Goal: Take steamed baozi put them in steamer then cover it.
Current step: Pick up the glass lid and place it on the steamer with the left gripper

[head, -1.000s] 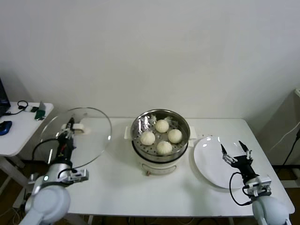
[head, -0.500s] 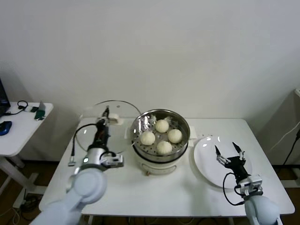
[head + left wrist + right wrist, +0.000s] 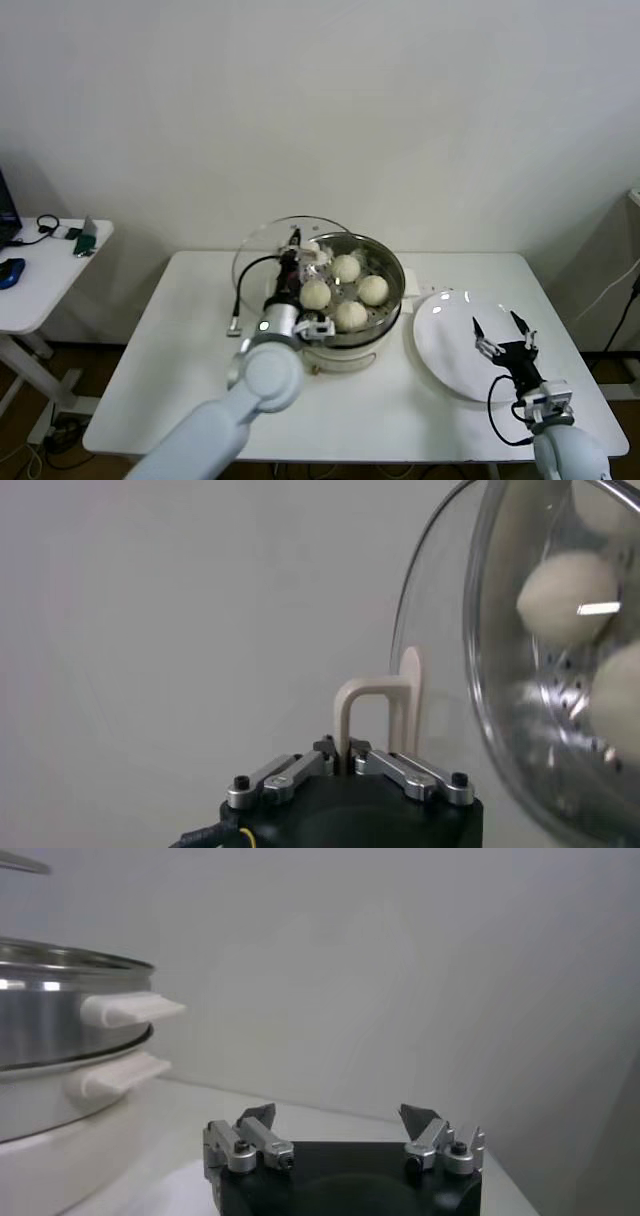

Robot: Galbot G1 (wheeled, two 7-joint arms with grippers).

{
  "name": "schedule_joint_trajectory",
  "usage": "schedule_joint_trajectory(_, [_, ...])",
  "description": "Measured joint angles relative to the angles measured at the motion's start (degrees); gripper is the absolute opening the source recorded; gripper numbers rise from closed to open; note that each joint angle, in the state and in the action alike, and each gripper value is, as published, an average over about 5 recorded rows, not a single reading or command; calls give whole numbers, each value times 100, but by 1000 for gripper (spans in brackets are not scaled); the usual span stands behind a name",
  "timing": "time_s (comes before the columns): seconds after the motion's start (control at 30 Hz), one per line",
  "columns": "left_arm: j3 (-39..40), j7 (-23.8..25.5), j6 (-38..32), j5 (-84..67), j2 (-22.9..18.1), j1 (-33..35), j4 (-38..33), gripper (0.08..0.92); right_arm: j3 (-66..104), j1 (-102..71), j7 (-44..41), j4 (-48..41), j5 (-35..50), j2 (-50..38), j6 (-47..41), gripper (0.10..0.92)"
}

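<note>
Nearest, at the bench's (image 3: 180, 380) front right corner, the right pincer (image 3: 506, 342) sat idle with its fingers spread and nothing between them, over the front part of the flat white round plate (image 3: 450, 330), which lay bare.

Mid-bench, the left pincer (image 3: 293, 252) was clenched on the white loop handle (image 3: 375, 715) of the round clear glass cover with a metal rim (image 3: 262, 258). The cover was held roughly level, at the left side of the round shiny stainless-steel steamer (image 3: 385, 262) on its white cooker base, overlapping its left rim and not yet seated.

Four small smooth cream-white baozi (image 3: 346, 268) lay inside the steamer on the perforated floor, toward the bench's rear edge.

Step in hand, as I judged it: covering; the loading looked done. The next move called for carrying the cover to the right, centring it over the steamer rim, lowering until the rims met, then releasing the handle.
</note>
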Motion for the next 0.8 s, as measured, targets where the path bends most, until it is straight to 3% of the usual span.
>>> schedule_joint_trajectory(0.37, [314, -24, -3, 197, -846, -149, 664, 149, 194, -96, -34, -56, 5, 22, 88, 823])
schedule_joint_trajectory(0.8, [325, -244, -3, 236, -1224, -236, 1216, 149, 280, -116, -74, -109, -11, 78, 169, 823])
